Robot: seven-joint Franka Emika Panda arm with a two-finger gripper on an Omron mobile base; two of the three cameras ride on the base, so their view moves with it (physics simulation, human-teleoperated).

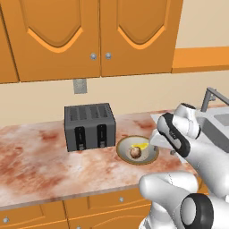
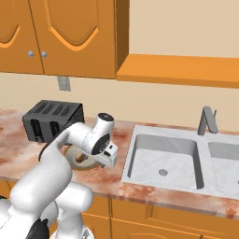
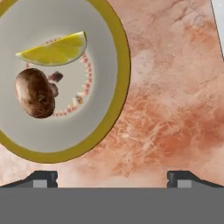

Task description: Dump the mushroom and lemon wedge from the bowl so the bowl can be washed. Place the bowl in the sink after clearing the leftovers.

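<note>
Claw (image 3: 112,177) tips sit spread wide at the bottom of the hand view, one at lower left and one at lower right, with nothing between them but bare marbled desk (image 3: 175,100). From the left base view the hand hangs at centre right of the frame, just right of the bowl (image 1: 137,150).

That bowl rests on the desk at the middle of the left base view, just right of a dark toaster (image 1: 89,126). In the hand view it occupies the upper left, its olive rim curving down towards the lower centre. Inside lie the lemon wedge (image 3: 54,49), yellow and uppermost, and the mushroom (image 3: 35,92), brown and just below it, the two nearly touching. Both leftovers are still in the bowl, so dumping has not begun.

The sink (image 2: 163,163) fills the centre right of the right base view, with a grey faucet (image 2: 207,120) behind it, and lies beside the bowl on the far side of the arm.

To do this step well, the claw likely needs to shift towards the rim so one finger drops inside the wall and one outside. Pinching the near edge, clear of the food, should give a firm hold. A level lift, tipping only once away from the sink, would keep the scraps out of the basin.
</note>
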